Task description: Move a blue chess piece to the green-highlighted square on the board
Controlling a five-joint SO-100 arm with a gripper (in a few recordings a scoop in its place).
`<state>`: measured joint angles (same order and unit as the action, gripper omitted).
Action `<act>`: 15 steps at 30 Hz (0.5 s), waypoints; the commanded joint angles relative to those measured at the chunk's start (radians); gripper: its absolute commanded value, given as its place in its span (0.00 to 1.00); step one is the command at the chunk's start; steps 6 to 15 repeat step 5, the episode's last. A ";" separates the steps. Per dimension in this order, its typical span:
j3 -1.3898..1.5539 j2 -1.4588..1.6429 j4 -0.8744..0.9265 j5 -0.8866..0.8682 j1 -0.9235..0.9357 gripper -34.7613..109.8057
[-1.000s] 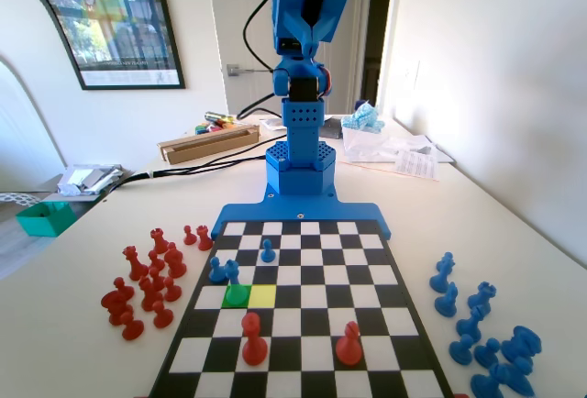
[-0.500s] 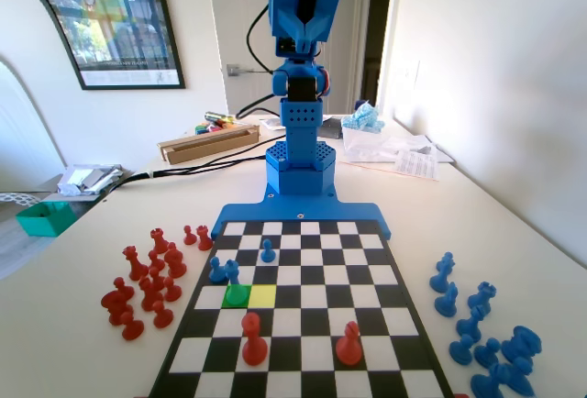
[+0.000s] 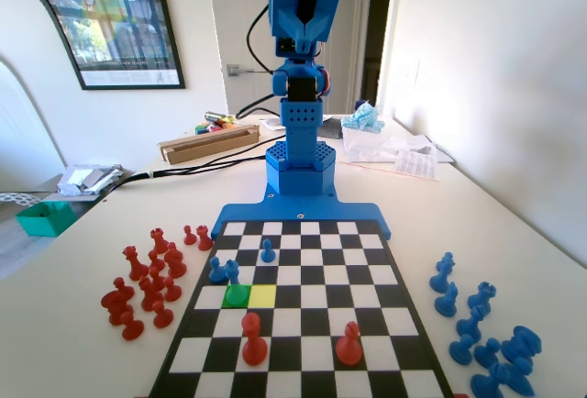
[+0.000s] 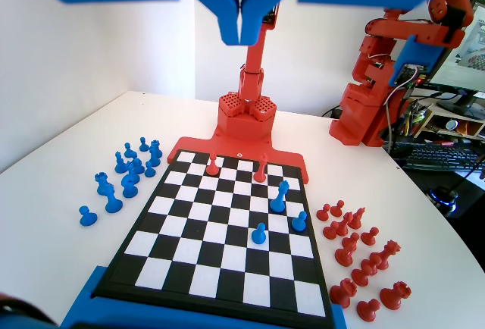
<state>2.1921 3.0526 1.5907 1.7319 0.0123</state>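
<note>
Black-and-white checkered board (image 3: pixel 303 325), one green square (image 3: pixel 237 295), blue pawn (image 3: pixel 267 250).

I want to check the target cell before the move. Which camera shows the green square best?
The fixed view: the green square glows bright near the board's left edge, beside a yellow one, with a tall blue piece standing on it. In the wrist view the board looks plain black and white, so no square there can be told as green.

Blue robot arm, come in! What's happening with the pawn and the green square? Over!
Gripper shut, empty, high above the board. Blue pawn untouched, standing two rows beyond the green square. Green square taken by a tall blue piece; another blue piece diagonally behind it.
</note>
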 commanded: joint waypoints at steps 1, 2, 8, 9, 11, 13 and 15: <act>-0.009 0.003 -0.020 0.005 0.009 0.25; -0.009 0.003 -0.020 0.005 0.009 0.25; -0.009 0.003 -0.020 0.005 0.009 0.25; -0.009 0.003 -0.020 0.005 0.009 0.25; -0.009 0.003 -0.020 0.005 0.009 0.25; -0.009 0.003 -0.020 0.005 0.009 0.25; -0.009 0.003 -0.020 0.005 0.009 0.25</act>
